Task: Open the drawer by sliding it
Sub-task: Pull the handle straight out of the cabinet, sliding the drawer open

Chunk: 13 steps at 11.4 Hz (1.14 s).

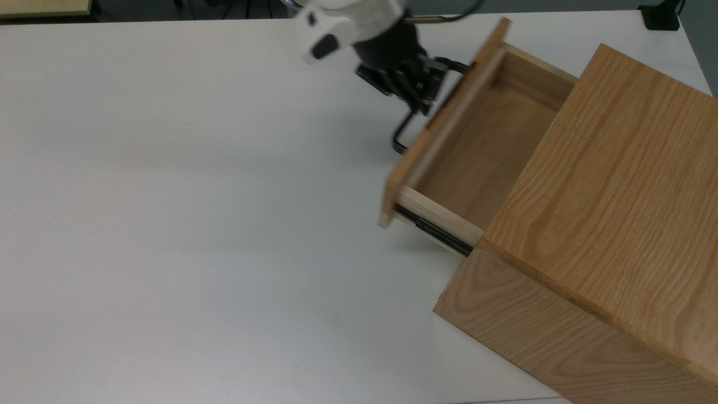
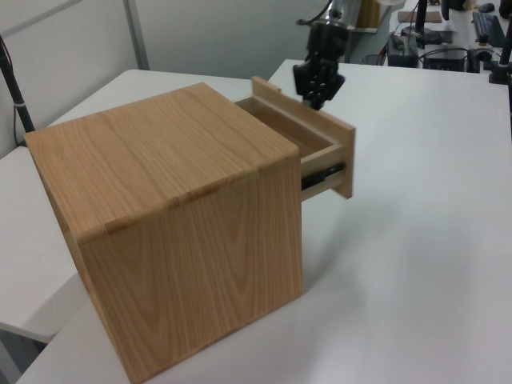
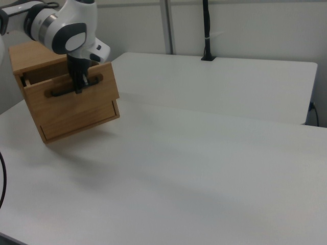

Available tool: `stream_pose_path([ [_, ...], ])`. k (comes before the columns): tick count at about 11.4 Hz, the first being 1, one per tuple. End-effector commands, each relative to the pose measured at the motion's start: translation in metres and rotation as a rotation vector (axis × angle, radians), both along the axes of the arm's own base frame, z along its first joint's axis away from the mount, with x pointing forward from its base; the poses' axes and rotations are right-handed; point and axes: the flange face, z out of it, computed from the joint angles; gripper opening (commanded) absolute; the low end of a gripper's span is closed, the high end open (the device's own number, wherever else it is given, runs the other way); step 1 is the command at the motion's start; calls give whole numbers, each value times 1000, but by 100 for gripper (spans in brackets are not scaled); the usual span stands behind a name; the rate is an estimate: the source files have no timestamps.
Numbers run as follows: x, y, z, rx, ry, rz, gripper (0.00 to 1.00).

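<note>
The light oak drawer (image 1: 477,151) stands pulled well out of the wooden casing (image 1: 611,185) toward the top view's left, its inside empty. A black rail (image 1: 432,230) shows along its near side. My gripper (image 1: 422,106) is shut on the black bar handle (image 1: 399,140) at the front panel. In the left view the gripper (image 2: 318,98) reaches down behind the front panel (image 2: 324,140), with the rail (image 2: 324,176) bared below. In the right view the gripper (image 3: 79,88) clamps the middle of the handle (image 3: 61,92) on the drawer (image 3: 76,102).
The casing sits at the top view's right on a white table (image 1: 196,196), which stretches open to the top view's left. A second flat panel (image 3: 79,122) lies under the drawer. A black post (image 3: 206,30) stands at the table's far edge in the right view.
</note>
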Motion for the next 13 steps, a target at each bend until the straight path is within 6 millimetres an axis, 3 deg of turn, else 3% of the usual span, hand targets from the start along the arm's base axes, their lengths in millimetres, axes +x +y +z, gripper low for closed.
stream_pose_path([
  [1, -49, -77, 63, 85, -74, 70, 0],
  [5, -75, -139, 61, 106, -6, 95, 0],
  [7, -87, -160, 61, 116, 12, 144, 0],
  [8, -90, -167, 59, 113, 18, 163, 7],
  [9, -93, -177, 59, 107, 26, 155, 68],
  [10, -94, -180, 62, 82, 24, 153, 100],
  [13, -93, -181, 90, -1, -31, 178, 100],
])
